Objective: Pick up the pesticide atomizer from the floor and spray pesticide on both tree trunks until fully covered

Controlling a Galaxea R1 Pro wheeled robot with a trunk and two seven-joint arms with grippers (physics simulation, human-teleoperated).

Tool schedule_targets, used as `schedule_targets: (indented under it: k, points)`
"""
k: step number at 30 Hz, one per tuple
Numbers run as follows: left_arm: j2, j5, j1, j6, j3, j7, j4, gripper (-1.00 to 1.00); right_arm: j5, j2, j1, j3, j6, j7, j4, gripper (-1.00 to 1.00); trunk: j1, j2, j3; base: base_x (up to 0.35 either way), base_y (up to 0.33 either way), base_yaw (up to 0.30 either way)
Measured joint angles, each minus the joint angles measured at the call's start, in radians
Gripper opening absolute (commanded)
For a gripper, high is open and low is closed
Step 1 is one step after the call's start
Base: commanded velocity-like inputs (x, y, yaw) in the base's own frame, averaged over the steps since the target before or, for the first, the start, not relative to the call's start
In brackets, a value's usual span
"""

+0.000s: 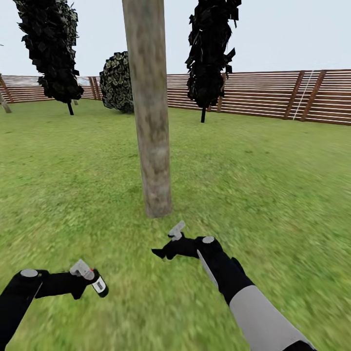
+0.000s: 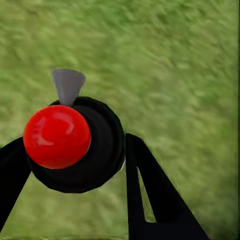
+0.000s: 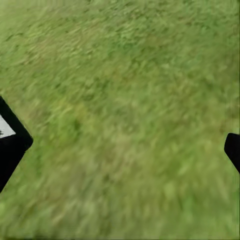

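The left claw [image 1: 87,277] is gripping the sprayer [image 1: 99,284], a small black bottle with a white label, low over the lawn [image 1: 273,185] at the left of the head view. In the left wrist view the sprayer [image 2: 75,145] is sitting between the two dark fingers [image 2: 150,185], its red cap [image 2: 56,136] facing the camera and a grey nozzle [image 2: 68,85] jutting off one side. So its long axis is running across the claw's own line.

The nearest tree trunk [image 1: 150,107] is standing ahead and to the right of that claw, well apart from it, a thick pale column rising out of the grass. The right claw [image 1: 163,253] is hanging nearer the trunk's foot, and it is spread open with nothing in it; in the right wrist view its finger [image 3: 11,145] and the other tip are sitting wide apart over bare grass.

The coming move probably turns on swinging the left arm rightward and up, so the nozzle is pointing at the bark. A wooden fence [image 1: 263,97] and dark conifers [image 1: 209,48] are standing behind.
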Motion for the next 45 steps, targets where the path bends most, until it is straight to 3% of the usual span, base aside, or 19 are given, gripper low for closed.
schedule_targets:
  k: [4, 6, 9, 14, 18, 24, 34, 44, 45]
  points:
    - [-0.002, -0.174, -0.001, -0.009, -0.016, -0.131, -0.001, -1.00, 0.013, 0.001, -0.052, 0.012, 0.088, 0.144, 0.003, 1.00, 0.000, 0.000, 0.000, 0.000, 0.000, 0.000]
    - [-0.003, -0.219, -0.002, -0.013, -0.024, -0.166, -0.002, -1.00, 0.013, 0.002, -0.058, 0.038, 0.115, 0.163, -0.002, 1.00, 0.000, 0.000, 0.000, 0.000, 0.000, 0.000]
    - [-0.003, -0.246, -0.002, -0.015, -0.034, -0.197, -0.013, -1.00, 0.011, 0.003, -0.062, 0.083, 0.131, 0.174, -0.022, 1.00, 0.000, 0.000, 0.000, 0.000, 0.000, 0.000]
    - [0.003, -0.254, 0.000, -0.021, -0.093, -0.204, -0.015, -1.00, 0.011, 0.003, -0.062, 0.113, 0.133, 0.192, -0.027, 1.00, 0.000, 0.000, 0.000, 0.000, 0.000, 0.000]
    - [0.004, -0.254, 0.001, -0.082, -0.107, -0.212, -0.015, -1.00, 0.012, 0.002, -0.062, 0.115, 0.132, 0.197, -0.029, 1.00, 0.000, 0.000, 0.000, 0.000, 0.000, 0.000]
    - [-0.030, -0.222, 0.011, -0.110, -0.123, -0.208, -0.034, -1.00, 0.017, 0.006, -0.061, 0.103, 0.134, 0.190, -0.012, 1.00, 0.000, 0.000, 0.000, 0.000, 0.000, 0.000]
    - [-0.087, -0.206, 0.003, -0.165, -0.127, -0.205, -0.044, -1.00, 0.013, -0.027, -0.061, 0.106, 0.132, 0.198, -0.005, 1.00, 0.000, 0.000, 0.000, 0.000, 0.000, 0.000]
    - [-0.134, -0.211, -0.053, -0.170, -0.174, -0.218, 0.000, -1.00, 0.017, -0.055, -0.061, 0.159, 0.124, 0.254, -0.006, 1.00, 0.000, 0.000, 0.000, 0.000, 0.000, 0.000]
    - [-0.135, -0.211, -0.059, -0.169, -0.179, -0.218, 0.005, -1.00, 0.017, -0.057, -0.061, 0.165, 0.122, 0.260, -0.006, -1.00, 0.000, 0.000, 0.000, 0.000, 0.000, 0.000]
